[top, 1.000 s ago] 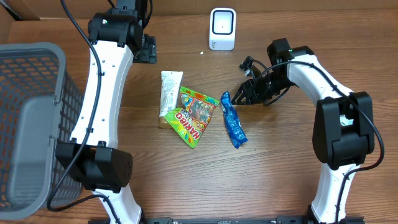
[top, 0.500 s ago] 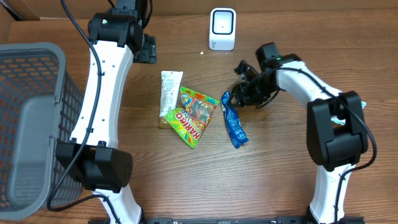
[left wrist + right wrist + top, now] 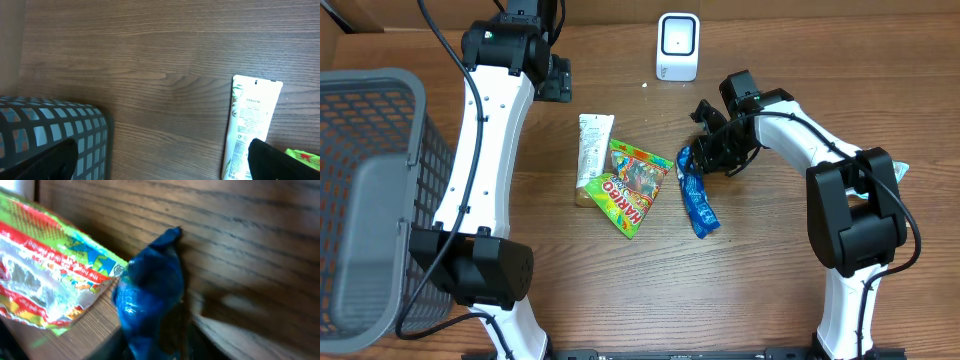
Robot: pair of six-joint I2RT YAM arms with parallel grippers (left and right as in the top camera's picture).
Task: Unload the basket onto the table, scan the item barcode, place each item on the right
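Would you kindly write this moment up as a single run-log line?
right end effector: at top end of blue packet, grip unclear | left end effector: open, away | scanner: no item presented

"PANTENE" printed on the white plastic tube (image 3: 250, 130); "HARIBO" in red letters on the green candy bag (image 3: 628, 187).

Wear smooth white shells along the left arm (image 3: 488, 125) and right arm (image 3: 812, 128), with blocky black joint housings. Trail thin black cables beside the links. End in black: left gripper (image 3: 162, 162), right gripper (image 3: 707, 152).
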